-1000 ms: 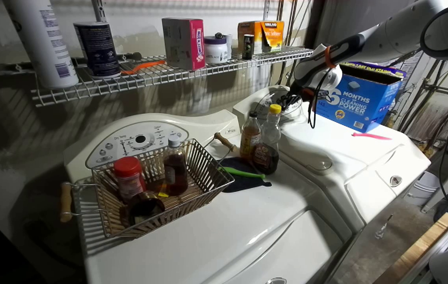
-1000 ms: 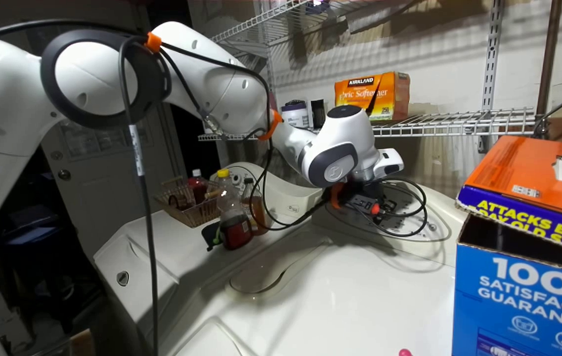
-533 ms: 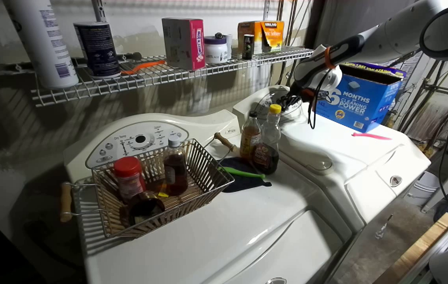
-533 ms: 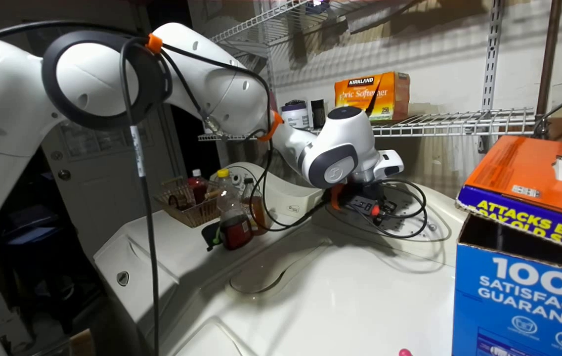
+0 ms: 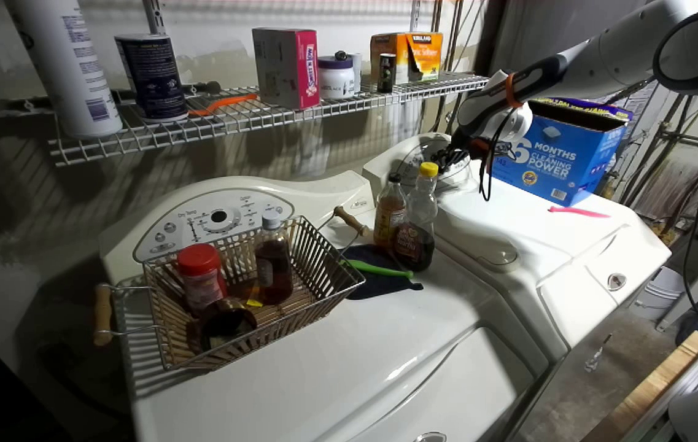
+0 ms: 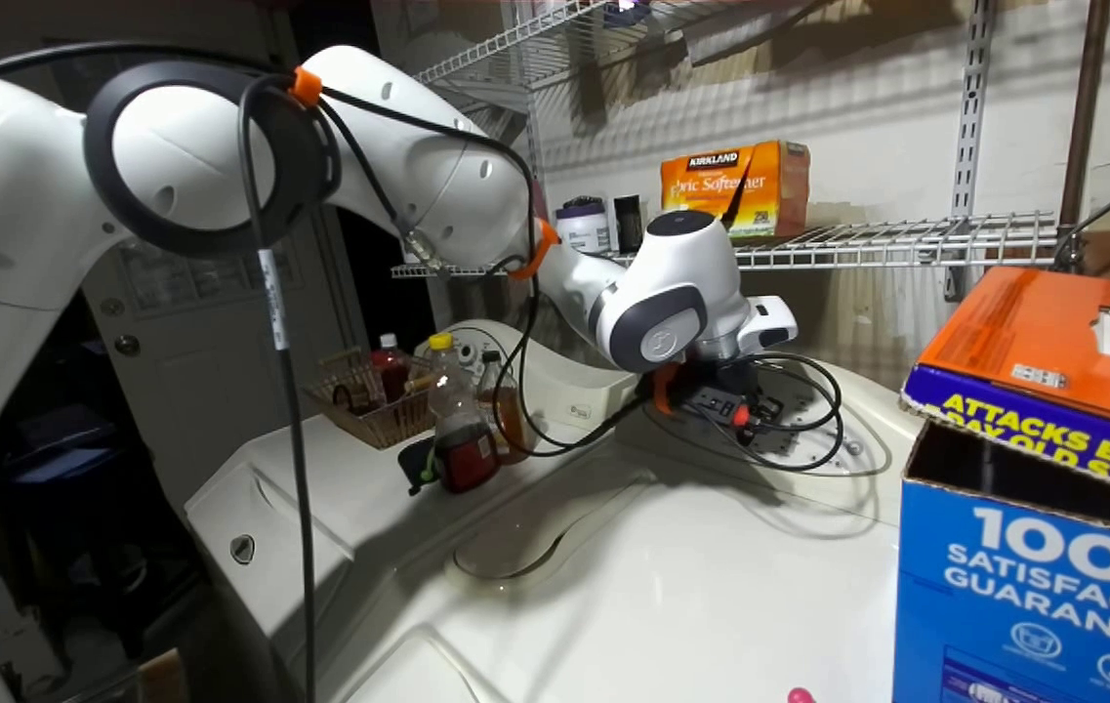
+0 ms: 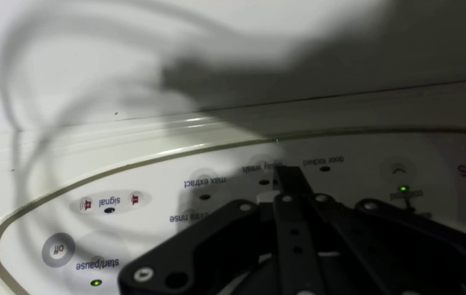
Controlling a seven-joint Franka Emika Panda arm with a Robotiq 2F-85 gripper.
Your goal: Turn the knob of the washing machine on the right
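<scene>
The right washing machine (image 5: 545, 215) is white and also shows in an exterior view (image 6: 701, 586). Its oval control panel (image 7: 151, 184) fills the lower wrist view, with labels upside down. My gripper (image 7: 292, 174) is at the panel, its dark fingers drawn together over the "delay wash" label. Nothing shows between the tips. The knob is not clearly visible; the gripper hides the panel's middle. A small pale block beside the fingers may be part of it; I cannot tell. In both exterior views my gripper (image 5: 445, 159) (image 6: 760, 405) is small and dark against the panel.
A blue box (image 5: 560, 153) stands beside the arm on the washer. Two bottles (image 5: 390, 212) (image 5: 415, 236) and a wire basket (image 5: 318, 307) stand on the dryer (image 5: 299, 380). A wire shelf (image 6: 896, 249) runs above. A black cable (image 6: 813, 464) loops round the gripper.
In an exterior view my hand sits where it did a second ago. Nothing has visibly moved.
</scene>
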